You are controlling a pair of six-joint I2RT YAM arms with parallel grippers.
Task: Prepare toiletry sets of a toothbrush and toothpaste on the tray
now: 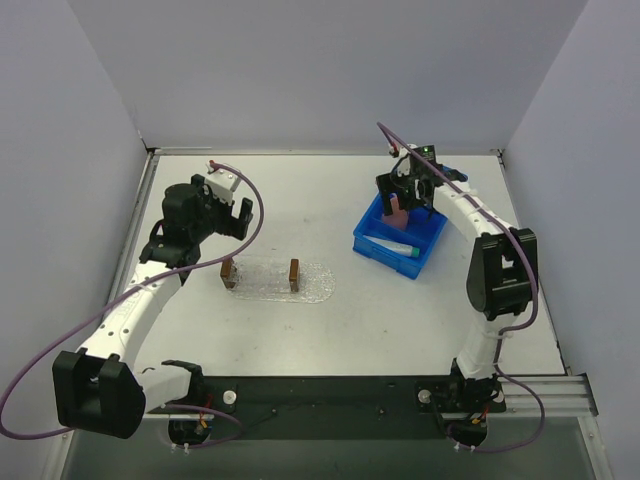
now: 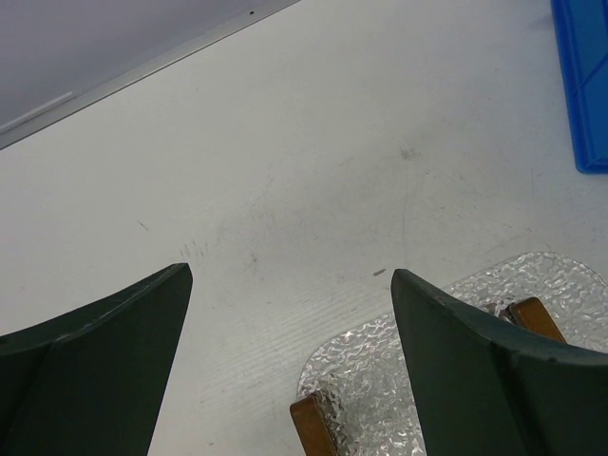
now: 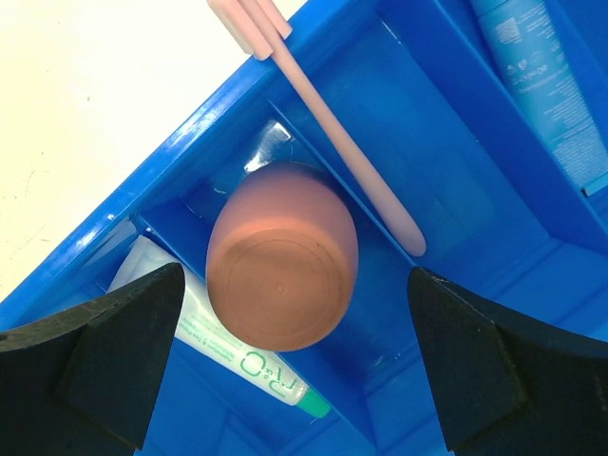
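The right end effector (image 3: 294,277) is hovering over the blue bin (image 3: 171,157), its fingers spread wide and pinching nothing. Between the fingertips, inside the bin, a pink cup (image 3: 280,256) is sitting with its flat base turned toward the wrist camera. The toothbrush (image 3: 342,152) is lying slantwise in the bin just beside the cup. Its rounded end is resting near the cup's side, within the span of the fingers, while its other end is crossing the bin's rim. The whitish toothpaste tube (image 3: 237,356) with the teal cap is lying in the bin partly behind the cup, close to one finger. The light blue toothpaste tube (image 3: 541,76) is lying across a divider from the toothbrush, at the edge of the fingers' reach.

The left end effector (image 1: 228,215) is hanging well apart from the bin, also spread wide and gripping nothing. The tray (image 1: 315,285) is resting on the worktop (image 1: 330,200), well apart from the bin and near the left end effector. Two brown blocks (image 1: 294,274) are standing on it.
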